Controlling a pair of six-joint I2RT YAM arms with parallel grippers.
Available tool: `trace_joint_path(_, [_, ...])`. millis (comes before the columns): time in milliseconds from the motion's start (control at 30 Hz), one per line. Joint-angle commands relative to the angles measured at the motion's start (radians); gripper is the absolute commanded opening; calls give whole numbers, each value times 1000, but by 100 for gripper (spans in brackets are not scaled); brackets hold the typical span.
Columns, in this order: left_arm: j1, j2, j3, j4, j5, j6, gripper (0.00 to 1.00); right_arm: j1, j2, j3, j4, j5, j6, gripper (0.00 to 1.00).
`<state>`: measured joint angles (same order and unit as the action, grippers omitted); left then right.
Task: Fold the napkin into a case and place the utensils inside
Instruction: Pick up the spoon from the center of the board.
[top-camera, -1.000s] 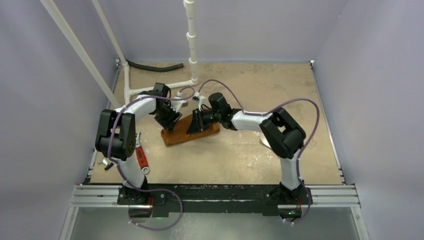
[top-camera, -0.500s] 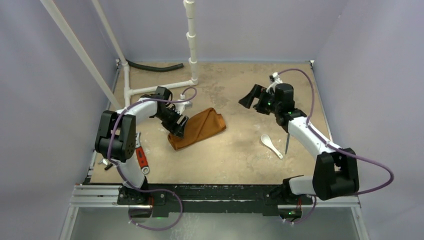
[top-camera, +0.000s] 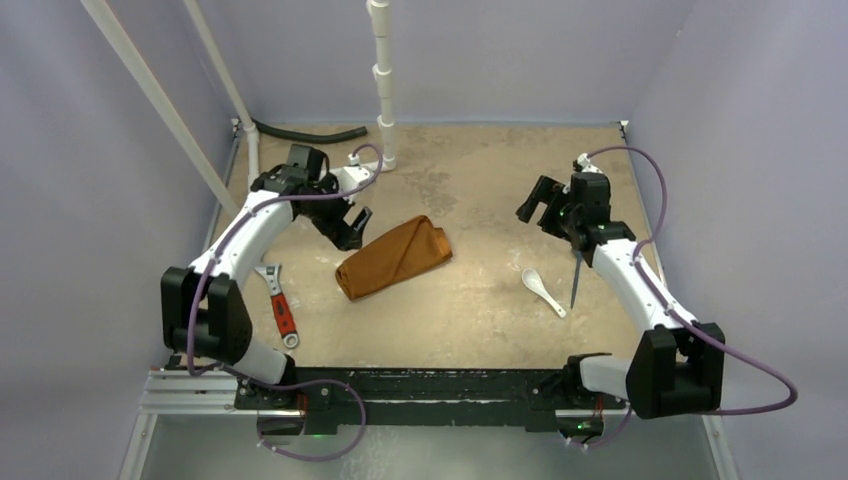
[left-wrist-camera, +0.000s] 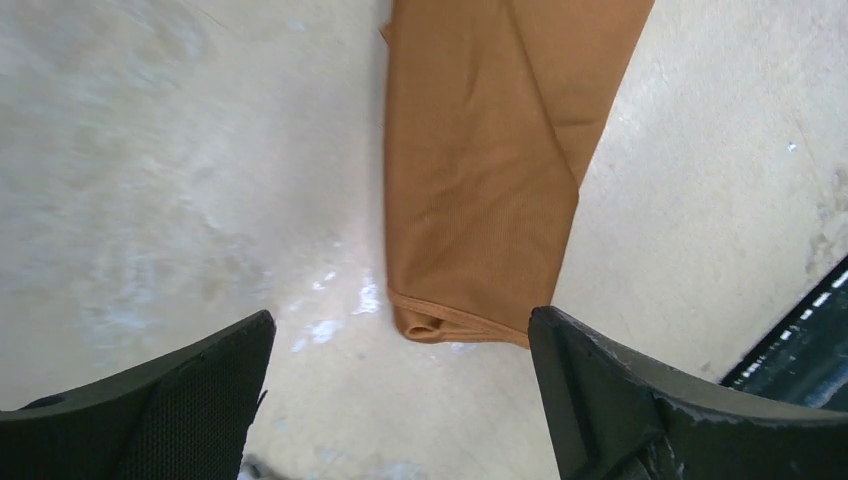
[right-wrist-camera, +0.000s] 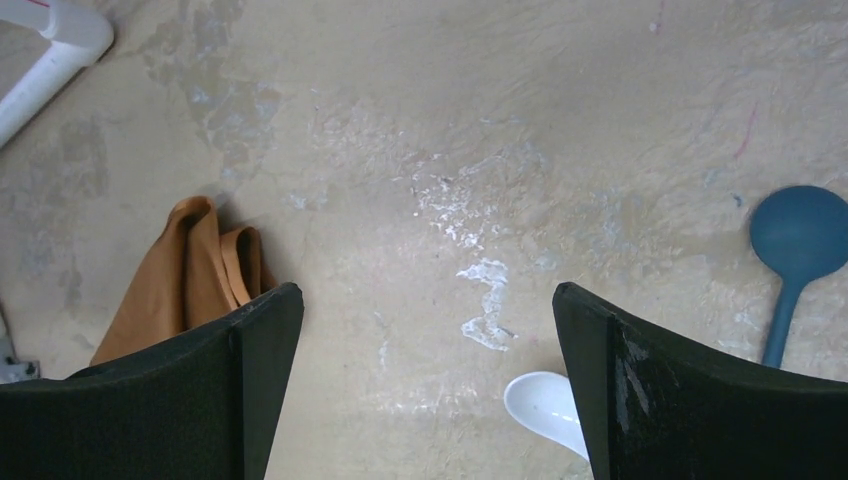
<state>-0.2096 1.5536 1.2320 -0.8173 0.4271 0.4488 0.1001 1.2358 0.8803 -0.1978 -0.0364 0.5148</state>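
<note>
Found no legible text, label, brand, number or sign anywhere in any of the three views

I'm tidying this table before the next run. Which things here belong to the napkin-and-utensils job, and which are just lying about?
Belongs to the job:
- folded rust-orange napkin
- white spoon
- grey-blue utensil with teal end

Just lying about:
- red-handled wrench
- white pipe frame
- black hose
</note>
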Motion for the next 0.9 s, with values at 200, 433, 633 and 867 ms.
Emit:
trace_joint_path(200, [105, -85, 62, -26, 22, 195, 99, 135, 111, 53, -25, 199, -54, 99])
trace_joint_path(433, [186, -137, 97, 97, -49, 21, 98, 72, 0, 4, 6, 78, 111, 99])
trace_joint_path(633, [186, -117, 55, 69, 44, -11, 99, 99, -18, -14, -78, 234, 69, 99])
trace_joint_path(867, [167, -125, 57, 78, 45, -56, 98, 102, 32, -114, -171, 193, 131, 99])
